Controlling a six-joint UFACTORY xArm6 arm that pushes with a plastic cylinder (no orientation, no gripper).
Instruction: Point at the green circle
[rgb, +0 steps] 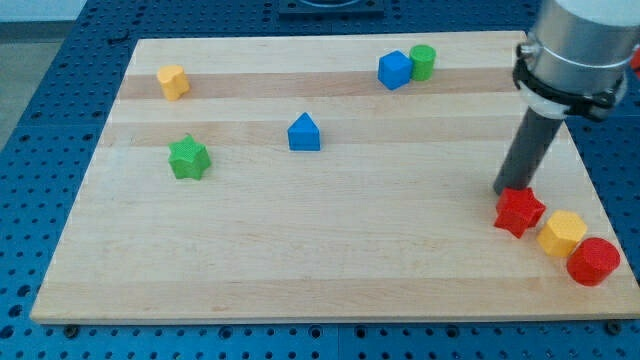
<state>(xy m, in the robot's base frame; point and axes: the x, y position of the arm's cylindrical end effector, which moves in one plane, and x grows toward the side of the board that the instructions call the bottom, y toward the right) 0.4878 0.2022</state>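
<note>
Green circle (422, 61) near view's top, touching blue cube (395, 70). At right, my tip (506, 190) against red star (519, 211), well apart from target; no jaws on rod. Arm top cropped. Pale wooden counter (330, 250) over blue perforated base (40, 150).

My tip (504, 189) rests on the board, rod slanting down from the view's upper right.

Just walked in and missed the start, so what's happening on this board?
A robot arm with a dark rod is meant to point at the green circle. My tip sits at the view's right, right beside the red star, far from the green circle, which sits at the view's top next to a blue cube. Nothing is at the circle yet.
</note>
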